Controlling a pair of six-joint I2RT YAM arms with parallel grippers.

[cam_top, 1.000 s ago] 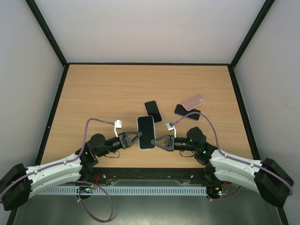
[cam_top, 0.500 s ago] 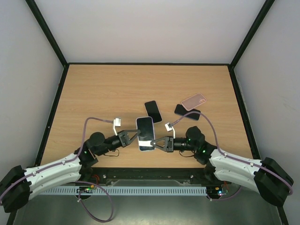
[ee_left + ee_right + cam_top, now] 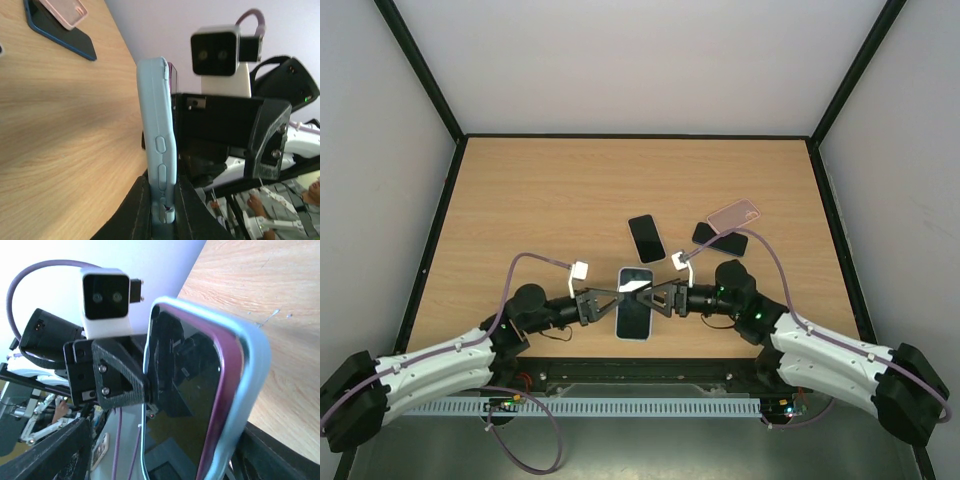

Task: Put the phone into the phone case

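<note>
A phone with a purple rim and dark screen (image 3: 192, 405) sits inside a light blue phone case (image 3: 635, 317), near the table's front edge between both arms. My left gripper (image 3: 612, 304) is shut on the case's left side edge (image 3: 159, 150); the case is held face up between its black fingers (image 3: 135, 210). My right gripper (image 3: 658, 297) is open at the phone's right side. In the right wrist view its fingers (image 3: 70, 445) stand wide on either side of the phone without pressing it.
A bare black phone (image 3: 646, 238) lies flat behind the held one. Further right, a pink case (image 3: 733, 213) rests on another dark phone (image 3: 716, 238); both also show in the left wrist view, the pink case (image 3: 62, 10) over the blue-edged phone (image 3: 65, 37).
The left gripper closed on the case's edge and the right gripper let go and opened. The cased phone shifted a little toward the near edge.
</note>
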